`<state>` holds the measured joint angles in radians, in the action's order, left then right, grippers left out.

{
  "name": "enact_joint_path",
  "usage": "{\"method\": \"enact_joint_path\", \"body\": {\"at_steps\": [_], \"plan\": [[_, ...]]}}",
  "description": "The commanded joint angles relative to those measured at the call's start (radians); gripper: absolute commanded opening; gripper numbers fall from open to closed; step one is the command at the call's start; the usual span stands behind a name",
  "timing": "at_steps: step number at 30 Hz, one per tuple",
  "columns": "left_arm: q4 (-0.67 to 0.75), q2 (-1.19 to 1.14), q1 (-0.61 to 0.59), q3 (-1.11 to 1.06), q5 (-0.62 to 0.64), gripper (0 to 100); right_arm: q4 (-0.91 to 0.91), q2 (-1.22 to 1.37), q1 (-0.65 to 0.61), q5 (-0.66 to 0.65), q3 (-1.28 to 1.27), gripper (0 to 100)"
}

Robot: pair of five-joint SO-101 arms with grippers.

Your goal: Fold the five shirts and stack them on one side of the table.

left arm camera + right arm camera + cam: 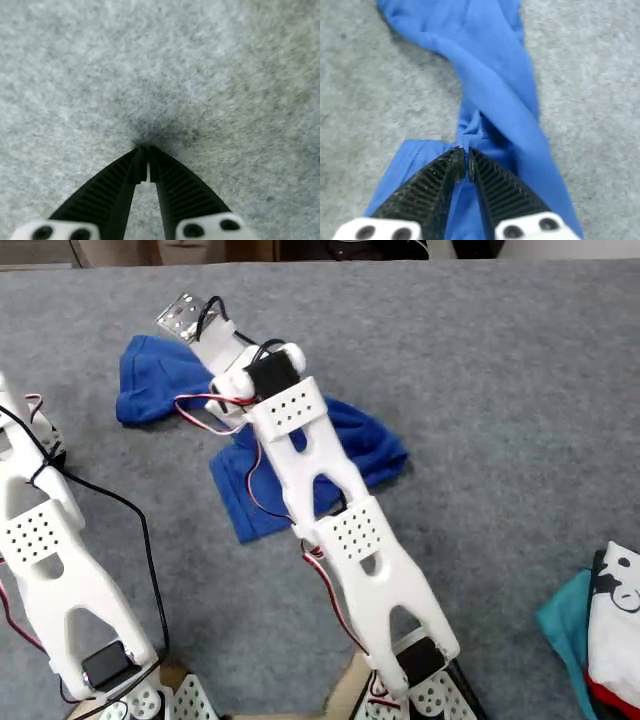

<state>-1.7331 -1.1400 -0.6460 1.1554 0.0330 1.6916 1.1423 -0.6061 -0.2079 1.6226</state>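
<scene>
Grey felt table [480, 360] from above: blue shirt [370, 445] crumpled mid-table, unfolded; stack of folded shirts [610, 620] at the table's edge, so the job looks nearly done. Left gripper [147, 150] closed tight, empty, tips down at bare felt. Right gripper [466, 152] pinches a fold of the blue shirt.
</scene>
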Motion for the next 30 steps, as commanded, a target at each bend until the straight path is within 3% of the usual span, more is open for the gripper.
{"method": "enact_joint_path", "body": {"at_steps": [1, 4, 9, 18, 26, 30], "plan": [[-0.026, 0.076, 0.006, -0.201, -0.025, 2, 0.002, -0.113, 0.030, 0.000, 0.048, 0.5], [-0.026, 0.160, 0.021, -0.318, -0.055, 2, 0.000, -0.139, 0.047, 0.000, 0.048, 0.5], [-0.025, 0.308, 0.074, -0.331, -0.049, 2, 0.005, -0.194, 0.045, 0.000, 0.048, 0.5], [-0.025, 0.570, 0.215, -0.434, 0.097, 2, 0.037, -0.249, 0.067, -0.006, 0.047, 0.5], [-0.018, 0.588, 0.353, -0.520, 0.253, 2, 0.054, -0.249, 0.111, -0.006, 0.047, 0.5], [-0.018, 0.585, 0.345, -0.442, 0.301, 11, 0.055, -0.249, 0.127, -0.006, 0.047, 0.5]]}}
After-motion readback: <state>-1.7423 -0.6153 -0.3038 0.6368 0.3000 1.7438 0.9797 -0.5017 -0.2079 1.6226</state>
